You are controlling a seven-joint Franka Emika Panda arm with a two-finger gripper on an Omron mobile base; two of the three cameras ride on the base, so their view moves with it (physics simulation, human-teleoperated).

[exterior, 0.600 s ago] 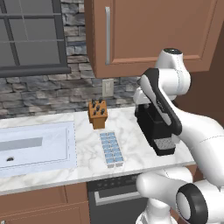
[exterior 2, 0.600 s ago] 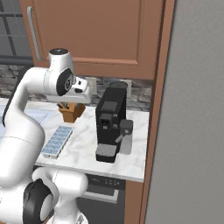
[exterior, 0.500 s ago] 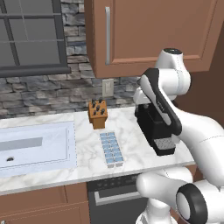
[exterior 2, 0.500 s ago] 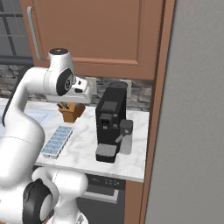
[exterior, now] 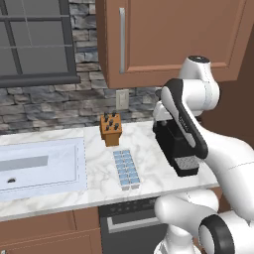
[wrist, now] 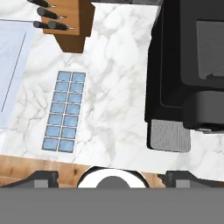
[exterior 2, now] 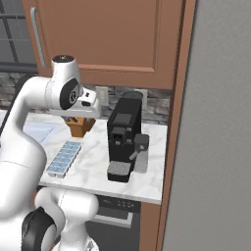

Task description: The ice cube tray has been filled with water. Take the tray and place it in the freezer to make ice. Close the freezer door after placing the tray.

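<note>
Ice cube tray (wrist: 64, 112) flat on the marble counter (wrist: 118, 87), between knife block (wrist: 65, 19) and counter edge, beside black coffee machine (wrist: 188, 65). Gripper (wrist: 109, 176) high above, fingers spread wide apart, empty.

A home kitchen is showing here: a marble bench (exterior: 149, 144) is running under brown wooden cabinets (exterior: 168, 39) and a stone-tiled wall (exterior: 44, 106), with a sink (exterior: 39, 166) sitting below a window (exterior: 34, 39). A knife block (exterior: 111, 130), a black coffee machine (exterior 2: 122, 139) and an ice cube tray (exterior: 125, 170) are standing on the bench.
</note>
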